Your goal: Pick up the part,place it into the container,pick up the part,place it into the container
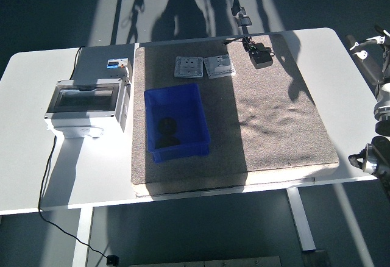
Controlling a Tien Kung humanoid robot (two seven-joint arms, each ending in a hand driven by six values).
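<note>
On the left of the white worktop (36, 157) sits a grey electrical box (88, 105) with a clear lid. Beside it, on the brown mat (274, 127), the blue container (177, 122) holds a dark part (167, 126). Two square plates (203, 66) lie behind it, a black part (262, 55) further right. The right hand (373, 50) pokes in at the right edge, holding nothing; its spread cannot be judged.

A blue bin (177, 122) sits on the mat (274, 121) with a dark part (166, 127) inside. Two grey plates (204, 66) lie beyond it. The right hand (373, 50) hangs at the right edge.
</note>
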